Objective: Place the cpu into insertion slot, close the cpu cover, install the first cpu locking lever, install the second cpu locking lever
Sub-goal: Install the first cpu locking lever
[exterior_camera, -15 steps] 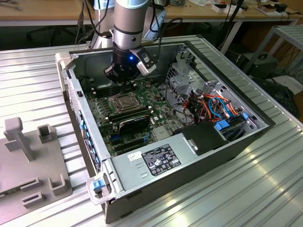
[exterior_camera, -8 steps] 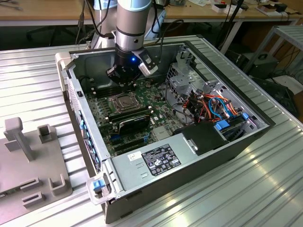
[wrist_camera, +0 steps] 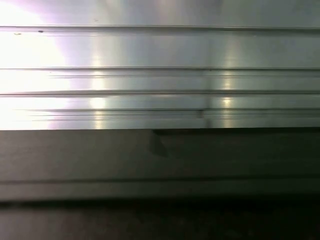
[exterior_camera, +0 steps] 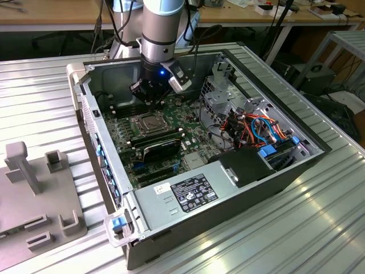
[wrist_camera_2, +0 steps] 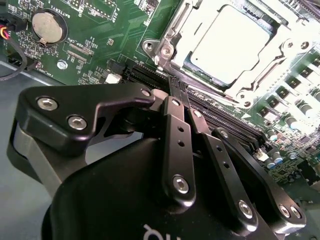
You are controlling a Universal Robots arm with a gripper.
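Note:
The cpu (wrist_camera_2: 227,42), a square chip with a silvery top, lies in the insertion slot (exterior_camera: 146,122) on the green board inside the open computer case. The cpu cover (wrist_camera_2: 172,37), a silver frame, lies flat around the chip. My gripper (wrist_camera_2: 178,86) is shut with nothing between its black fingers (wrist_camera_2: 177,145). The tips stand close to the edge of the slot that faces them, beside a thin metal bar (wrist_camera_2: 212,91) running along that edge. In the exterior view the gripper (exterior_camera: 149,103) hangs just behind the slot.
Long black memory slots (wrist_camera_2: 225,120) run beside the fingertips. A black card (exterior_camera: 161,145), a grey power supply (exterior_camera: 194,191) and coloured cables (exterior_camera: 256,128) fill the case. A grey fixture (exterior_camera: 34,188) stands at the exterior view's left. Ribbed aluminium (wrist_camera: 160,75) surrounds the case.

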